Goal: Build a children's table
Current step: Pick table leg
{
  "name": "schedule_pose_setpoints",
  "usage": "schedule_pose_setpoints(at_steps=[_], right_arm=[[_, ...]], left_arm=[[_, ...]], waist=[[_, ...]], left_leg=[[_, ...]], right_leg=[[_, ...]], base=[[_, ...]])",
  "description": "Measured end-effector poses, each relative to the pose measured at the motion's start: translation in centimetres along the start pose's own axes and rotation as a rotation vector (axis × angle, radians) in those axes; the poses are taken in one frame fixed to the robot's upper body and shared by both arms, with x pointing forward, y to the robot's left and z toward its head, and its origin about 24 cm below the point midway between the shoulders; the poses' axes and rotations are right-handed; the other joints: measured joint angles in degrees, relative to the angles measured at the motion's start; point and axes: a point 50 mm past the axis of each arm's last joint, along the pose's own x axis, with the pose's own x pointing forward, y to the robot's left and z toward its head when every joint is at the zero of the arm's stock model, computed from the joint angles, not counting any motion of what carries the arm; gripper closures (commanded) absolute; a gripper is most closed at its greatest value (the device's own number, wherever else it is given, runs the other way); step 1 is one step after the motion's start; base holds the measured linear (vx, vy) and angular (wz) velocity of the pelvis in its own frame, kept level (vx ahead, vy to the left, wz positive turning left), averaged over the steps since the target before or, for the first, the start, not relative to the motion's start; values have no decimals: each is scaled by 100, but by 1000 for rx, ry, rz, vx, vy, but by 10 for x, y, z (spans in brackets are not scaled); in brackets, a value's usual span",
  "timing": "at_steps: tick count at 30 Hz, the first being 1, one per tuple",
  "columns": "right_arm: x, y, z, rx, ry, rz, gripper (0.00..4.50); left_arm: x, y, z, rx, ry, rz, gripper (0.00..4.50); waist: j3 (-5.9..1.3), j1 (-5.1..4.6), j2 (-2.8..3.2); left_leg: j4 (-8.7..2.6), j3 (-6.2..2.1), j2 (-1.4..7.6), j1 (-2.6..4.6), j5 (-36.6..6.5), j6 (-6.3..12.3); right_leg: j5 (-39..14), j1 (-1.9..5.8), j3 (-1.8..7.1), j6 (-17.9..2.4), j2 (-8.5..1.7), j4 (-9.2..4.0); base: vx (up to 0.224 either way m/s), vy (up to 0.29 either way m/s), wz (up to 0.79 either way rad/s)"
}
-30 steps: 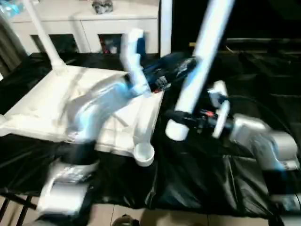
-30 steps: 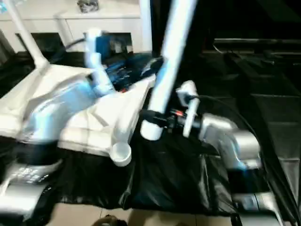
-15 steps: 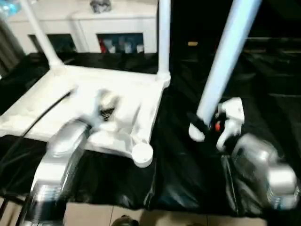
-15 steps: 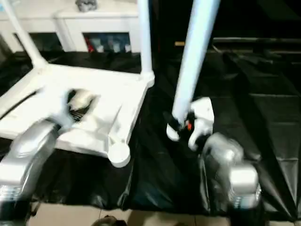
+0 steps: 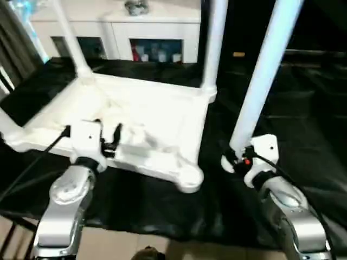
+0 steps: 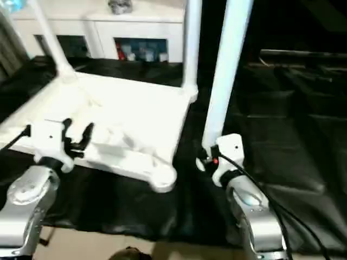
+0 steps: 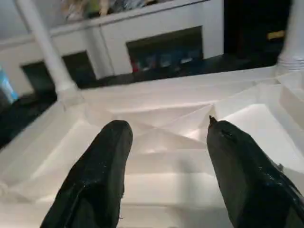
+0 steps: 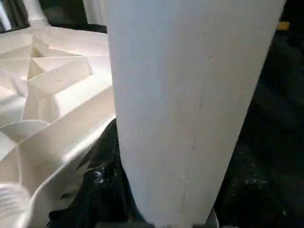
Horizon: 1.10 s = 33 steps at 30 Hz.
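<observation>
The white tabletop [image 5: 152, 116] lies underside up on the black-covered table. Upright legs stand in its far left corner [image 5: 68, 32] and far right corner [image 5: 215, 38]. The near right corner socket [image 5: 188, 177] holds nothing. My right gripper [image 5: 234, 158] is shut on the lower end of another white leg [image 5: 263, 76], held almost upright over the black cloth just right of the tabletop. This leg [image 8: 190, 104] stands close before the right wrist camera. My left gripper [image 5: 111, 136] hangs open over the tabletop's near edge, its black fingers [image 7: 95, 180] apart above the ribs.
A white cabinet [image 5: 135, 27] with glass doors stands behind the table. Black cloth [image 5: 309, 108] covers the table to the right of the tabletop. A white tube [image 5: 8, 127] shows at the left edge by the tabletop's near left corner. Pale floor [image 5: 162, 244] runs along the near edge.
My left arm has drawn back from across the tabletop to its near edge. The right gripper has lowered the leg toward the table. The camera has also shifted.
</observation>
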Motion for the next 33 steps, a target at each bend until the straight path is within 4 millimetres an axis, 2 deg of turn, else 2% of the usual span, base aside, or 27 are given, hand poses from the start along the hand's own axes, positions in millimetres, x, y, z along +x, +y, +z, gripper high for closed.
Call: schedule_pose_setpoints(at_steps=[1, 2, 3, 4, 5, 6, 7, 8, 9, 10, 11, 12, 13, 15, 16, 18, 20, 21, 22, 24, 25, 26, 28, 33], right_arm=[[-4, -3, -5, 8, 18, -20, 259], [-5, -5, -6, 9, 24, -27, 259], [-5, -5, -6, 9, 23, -28, 259], [-5, -3, -6, 17, 15, -27, 259], [-5, -1, -9, 29, 22, -26, 259], [-5, 4, -10, 32, 29, -7, 259], [-3, 7, -11, 40, 27, 4, 259], [-3, 8, -10, 41, 25, 10, 259], [-2, 9, -9, 42, 21, 15, 259], [-1, 9, -5, 37, 7, 20, 259], [0, 9, -2, 30, -1, 24, 259], [-1, 8, -2, 29, -1, 24, 259], [-2, 5, -3, 21, 8, 19, 259], [-3, 2, -4, 9, 15, 28, 259], [-4, 0, -3, 6, 15, 29, 259], [-4, 2, -3, 5, 13, 53, 259], [0, 4, 0, 8, 15, 98, 259], [2, 6, 1, 12, 11, 119, 259], [4, 6, 5, 19, 8, 161, 259], [8, 7, 14, 15, -12, 206, 259], [9, 7, 17, 17, -16, 240, 259], [10, 7, 19, 15, -20, 266, 259], [9, 6, 23, 4, -15, 336, 259], [6, 3, 22, -24, 29, 429, 259]], left_arm=[[1, -7, 1, 11, -2, -25, 161], [1, -8, 1, 18, -3, -31, 161], [1, -8, -1, 23, 3, -27, 161], [2, -5, 1, 31, -2, -17, 161], [3, -4, 1, 33, -4, -15, 161], [2, -2, 1, 31, -3, -7, 161], [2, -2, 0, 30, -1, -4, 161], [2, -1, 1, 27, -3, 0, 161], [2, 0, 0, 22, -3, 9, 161], [2, 2, 0, 20, -3, 23, 161], [1, 2, -1, 13, 0, 32, 161], [1, 1, -2, 7, 5, 29, 161], [2, -3, -2, 6, 5, 14, 161], [3, -7, -1, 6, 1, -1, 161], [3, -7, 0, 10, 0, -4, 161], [3, -6, -1, 16, 2, -20, 161], [5, -8, -4, -16, 12, -99, 161], [6, -10, -4, -36, 12, -136, 144], [12, -14, -4, -42, 21, -243, 133], [17, -14, -3, -31, 22, -330, 123], [20, -16, -3, 13, 38, -430, 123], [21, -18, -3, 48, 51, -506, 96], [21, -21, -9, 144, 118, -715, 96], [25, -26, -18, 198, 227, -983, 90]], waist=[[12, 58, -14], [26, 92, 66], [34, 49, 112], [32, -142, 278], [30, -254, 302], [34, -325, 291], [33, -351, 293], [19, -347, 267], [-5, -328, 224], [-21, -301, 153], [-33, -274, 74], [-39, -230, 70], [-29, -147, 27], [-49, -50, 61], [-56, -8, 76], [-61, 22, 85], [-51, 45, 69], [-48, 65, 57], [-46, 101, 51], [-51, 138, 54], [-54, 152, 46], [-54, 158, 36], [-57, 158, 36], [-52, 143, 8]], left_leg=[[154, -146, -31, -7, -137, -86], [509, -597, -33, -12, -239, -226], [564, -925, 64, 60, -370, -533], [519, -976, 248, 53, -440, -753], [462, -989, 312, 38, -400, -759], [404, -984, 336, 46, -369, -771], [321, -984, 372, 69, -282, -728], [248, -985, 375, 82, -228, -726], [178, -984, 373, 82, -152, -721], [143, -964, 355, 57, -113, -736], [129, -963, 343, 44, -112, -741], [62, -975, 307, 6, -117, -740], [0, -934, 298, 9, -126, -725], [-71, -887, 333, 21, -108, -722], [-108, -863, 363, 25, -80, -786], [-140, -827, 425, 22, -16, -882], [-145, -778, 450, 20, -13, -884], [-145, -769, 465, 19, 0, -878], [-154, -743, 483, 16, 64, -850], [-167, -697, 499, 13, 193, -809], [-171, -678, 496, 18, 186, -795], [-183, -656, 496, 17, 180, -784], [-186, -624, 493, 13, 155, -742], [-181, -535, 487, 13, 132, -674]], right_leg=[[88, -4, 61, 42, -68, -71], [162, 16, 52, 53, -119, -101], [205, 28, -137, 83, -200, -113], [213, 117, -265, 91, -182, -228], [179, 103, -147, 51, -33, -262], [130, 103, -54, -29, 75, -163], [124, 121, -41, -42, 182, 19], [122, 160, -41, -44, 220, 76], [98, 238, -16, -75, 233, 74], [-50, 328, 86, -56, 223, -39], [-114, 318, 96, 29, 193, -75], [-107, 293, 76, 5, 169, -74], [-88, 219, 75, -8, 146, -87], [-63, 154, 60, -28, 147, -87], [-48, 137, 43, -51, 163, -87], [-41, 117, 23, -62, 169, -90], [-36, 115, 32, -64, 169, -107], [-10, 118, 28, -57, 170, -140], [41, 119, 27, -57, 172, -180], [68, 118, 44, -42, 172, -203], [96, 143, 52, -46, 166, -251], [116, 149, 62, -42, 161, -291], [153, 169, 76, -10, 154, -374], [169, 166, 113, 17, 127, -404]], base=[[-92, 120, -5], [-67, 166, -39], [-67, 166, -39], [-88, 145, -13], [-97, 76, 34], [-97, 76, 34], [-86, 24, 12], [-85, -26, -2], [-85, -26, -2], [-78, -97, -3], [-111, -126, -11], [-111, -126, -11], [-112, -135, -13], [-61, -113, -15], [-38, -71, -14], [0, 0, 0], [0, 0, 0], [0, 0, 0], [0, 0, 0], [18, 60, -5], [28, 72, -3], [41, 69, 0], [41, 67, -3], [16, 24, -2]])
